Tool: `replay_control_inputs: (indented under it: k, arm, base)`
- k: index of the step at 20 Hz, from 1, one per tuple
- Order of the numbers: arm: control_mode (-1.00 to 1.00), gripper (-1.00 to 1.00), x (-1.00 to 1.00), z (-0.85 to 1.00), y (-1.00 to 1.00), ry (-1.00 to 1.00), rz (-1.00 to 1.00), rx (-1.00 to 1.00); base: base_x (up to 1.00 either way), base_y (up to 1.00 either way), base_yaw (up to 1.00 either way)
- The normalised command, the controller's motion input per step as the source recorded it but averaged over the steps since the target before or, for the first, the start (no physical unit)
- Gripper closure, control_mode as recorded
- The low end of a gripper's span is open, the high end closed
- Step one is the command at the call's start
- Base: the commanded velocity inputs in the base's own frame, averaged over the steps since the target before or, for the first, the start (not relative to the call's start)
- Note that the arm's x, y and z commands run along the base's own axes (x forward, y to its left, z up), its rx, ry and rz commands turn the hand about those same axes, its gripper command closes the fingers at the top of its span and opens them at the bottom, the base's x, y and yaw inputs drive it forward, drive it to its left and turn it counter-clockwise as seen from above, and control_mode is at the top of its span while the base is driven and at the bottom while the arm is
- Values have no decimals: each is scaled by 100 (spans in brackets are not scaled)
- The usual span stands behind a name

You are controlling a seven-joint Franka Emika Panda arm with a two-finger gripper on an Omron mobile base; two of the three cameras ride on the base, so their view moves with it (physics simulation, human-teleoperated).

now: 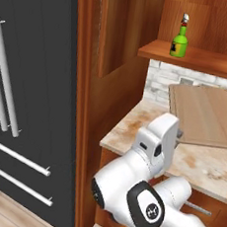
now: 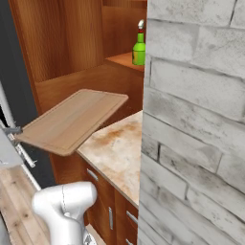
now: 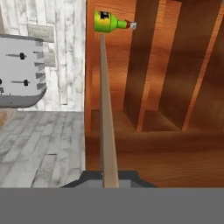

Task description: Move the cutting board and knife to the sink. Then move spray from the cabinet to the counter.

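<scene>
Cutting board (image 2: 72, 119) held in the air, gripped at its edge by the closed gripper (image 3: 109, 177).

The board hangs level above the desk (image 1: 204, 167), not touching it, in front of the open cabinet (image 1: 200, 60). In the hand view it shows edge-on between the fingers. The green spray (image 1: 179, 42) stands upright on the cabinet shelf, above and behind the board. A toaster (image 3: 19, 72) stands by the brick wall (image 2: 196, 119).
</scene>
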Motion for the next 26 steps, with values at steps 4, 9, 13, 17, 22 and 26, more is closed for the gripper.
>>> replay_control_inputs:
  k: [4,9,13,17,22,26]
  arm:
    - [-100,100,-38,0,16,0,7,-2]
    - [100,100,-21,0,13,0,3,0]
    - [100,100,0,0,0,0,0,0]
    - [100,100,0,0,0,0,0,0]
    - [100,100,0,0,0,0,0,0]
    - [100,100,0,0,0,0,0,0]
  base:
    - [0,0,0]
    - [-60,5,1]
    - [-100,7,4]
    - [-100,12,26]
    - [-71,32,65]
    - [0,18,99]
